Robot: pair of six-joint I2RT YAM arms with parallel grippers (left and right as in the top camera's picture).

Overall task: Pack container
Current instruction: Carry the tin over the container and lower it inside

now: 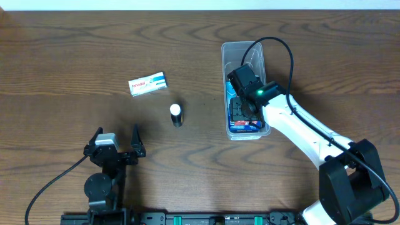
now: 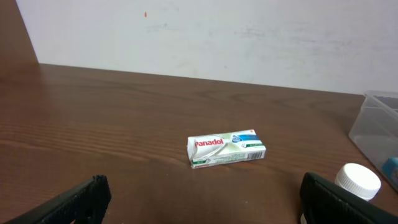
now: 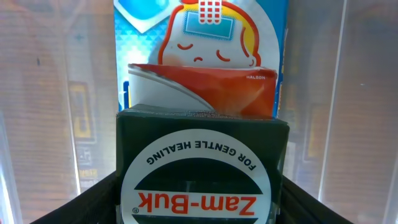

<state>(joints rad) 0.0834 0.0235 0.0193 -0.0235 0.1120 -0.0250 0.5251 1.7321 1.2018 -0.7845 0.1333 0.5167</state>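
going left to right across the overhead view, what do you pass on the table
left hand → Panadol box → white-capped bottle → container; the right hand, letting go of the Zam-Buk box, overlaps the container, so it is left out

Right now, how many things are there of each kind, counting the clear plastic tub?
Cardboard boxes: 4 (white Panadol box, blue box, orange-and-white box, dark green Zam-Buk box)
White-capped bottle: 1
Clear plastic rectangular tub: 1
Total: 6
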